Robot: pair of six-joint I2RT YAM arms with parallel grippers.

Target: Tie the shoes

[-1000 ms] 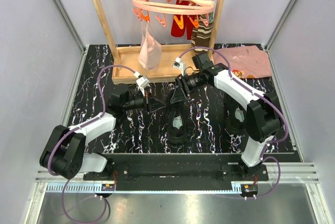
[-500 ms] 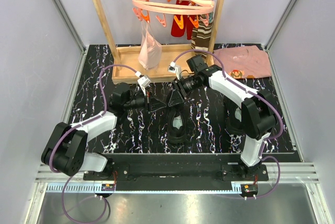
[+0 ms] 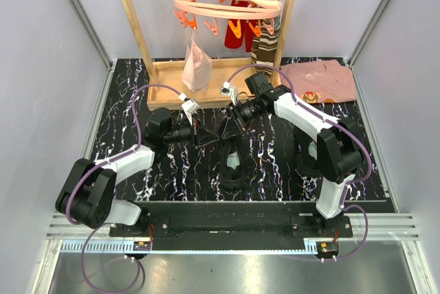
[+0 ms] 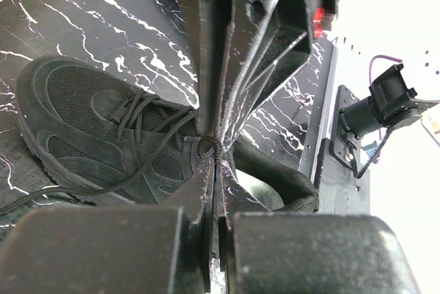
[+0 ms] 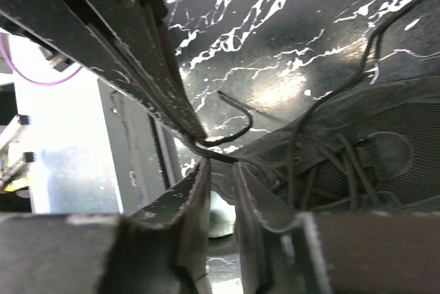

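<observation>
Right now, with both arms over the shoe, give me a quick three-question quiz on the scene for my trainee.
1. True or false: the left gripper is shut on a lace of the middle shoe.
2. Where is the second shoe?
A. partly hidden behind the right arm
B. hanging from the peg hanger
C. on top of the shirt
3. Fill in: the pink shirt lies at the far ___ corner of the table.

Key: 1 true; 2 A; 3 right.
</observation>
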